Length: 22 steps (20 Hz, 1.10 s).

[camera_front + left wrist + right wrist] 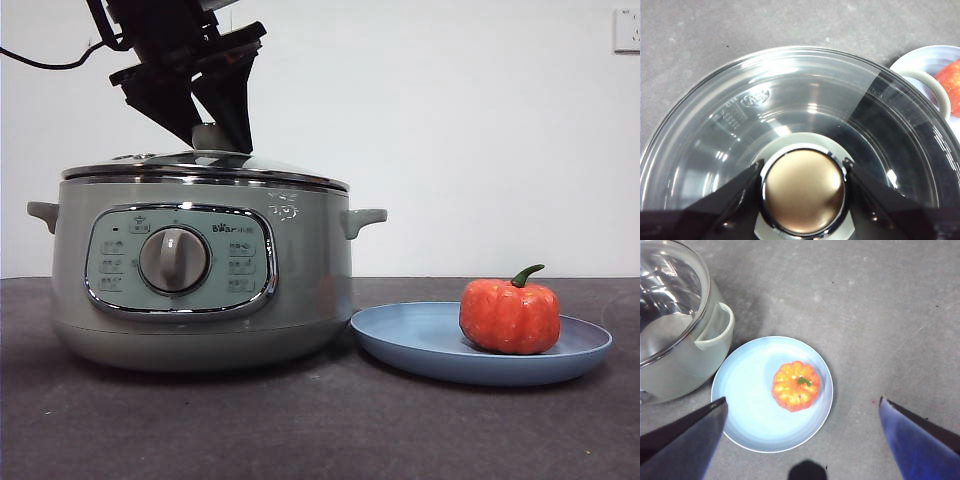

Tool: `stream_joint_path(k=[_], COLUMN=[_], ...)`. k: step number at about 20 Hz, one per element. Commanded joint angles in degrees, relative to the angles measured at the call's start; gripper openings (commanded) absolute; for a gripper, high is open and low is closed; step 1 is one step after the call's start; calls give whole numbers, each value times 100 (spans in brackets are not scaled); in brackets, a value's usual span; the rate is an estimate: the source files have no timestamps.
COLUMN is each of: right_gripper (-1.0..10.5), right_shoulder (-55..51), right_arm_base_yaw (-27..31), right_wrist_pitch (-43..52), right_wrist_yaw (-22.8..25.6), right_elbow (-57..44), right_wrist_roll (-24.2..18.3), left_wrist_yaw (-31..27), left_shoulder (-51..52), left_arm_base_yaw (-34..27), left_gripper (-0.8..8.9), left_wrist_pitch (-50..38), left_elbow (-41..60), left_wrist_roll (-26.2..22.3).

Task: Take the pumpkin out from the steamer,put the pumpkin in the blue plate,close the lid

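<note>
Gripping the lid [205, 165] by its knob right now — my left gripper [802, 192] has one black jaw pressed on each side of the metal-topped knob [804, 191], so it's clamped on. In the front view that arm comes down from the top, at about 11 o'clock, onto the steamer [200, 280]. The glass lid sits flat on the pot's rim, chrome edge all the way round as far as I can see.

My right gripper [802, 440] is up high over the table [880, 315], jaws spread wide apart with nothing between them, looking down on the blue plate [747, 410]. The pumpkin [795, 386] sits on that plate, upright with the green stem on top, a bit off-centre towards 2 o'clock in that wrist view. In the front view the plate is just beside the steamer at its 3 o'clock — almost touching the base, though I can't tell if it does.
</note>
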State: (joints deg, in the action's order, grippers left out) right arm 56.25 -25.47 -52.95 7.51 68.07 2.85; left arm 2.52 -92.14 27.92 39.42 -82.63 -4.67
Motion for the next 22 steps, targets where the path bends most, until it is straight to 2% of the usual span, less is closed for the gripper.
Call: stream_joint_path(k=[1,3,4,6,7,13,18,20,21,22], right_gripper=[501,501,501,501,501,501,493,355,259,131], right_shoulder=[-13,-22,-31,-35,-35,-46,-90,-94,-94,-94], right_arm_base_yaw=[-4,-4,-4,-4,-4,-4,-4,-4,-4,-4], right_wrist_pitch=[-26,-57,-79,-83,-87,-116,184,431,527,621], right_wrist_yaw=[0,0,0,0,0,-4,-7,-11,-11,-11], right_elbow=[-52,-52,-52,-52,-52,-52,-52,-52,-52,-52], right_wrist_roll=[72,72,72,72,72,72,63,4,7,7], left_wrist_yaw=[201,201,199,195,197,197,199,195,192,190], left_shoulder=[-70,-70,-70,-70,-70,26,616,946,1106,1296], left_arm_base_yaw=[68,63,63,63,63,63,63,63,63,63], left_gripper=[-8,2,47,330,407,409,404,371,284,145], left_wrist_pitch=[-140,-57,0,39,39,59,391,654,741,807], left_elbow=[-22,-22,-22,-22,-22,-24,-24,-24,-24,-24], left_wrist_roll=[59,57,57,57,59,63,201,210,205,184])
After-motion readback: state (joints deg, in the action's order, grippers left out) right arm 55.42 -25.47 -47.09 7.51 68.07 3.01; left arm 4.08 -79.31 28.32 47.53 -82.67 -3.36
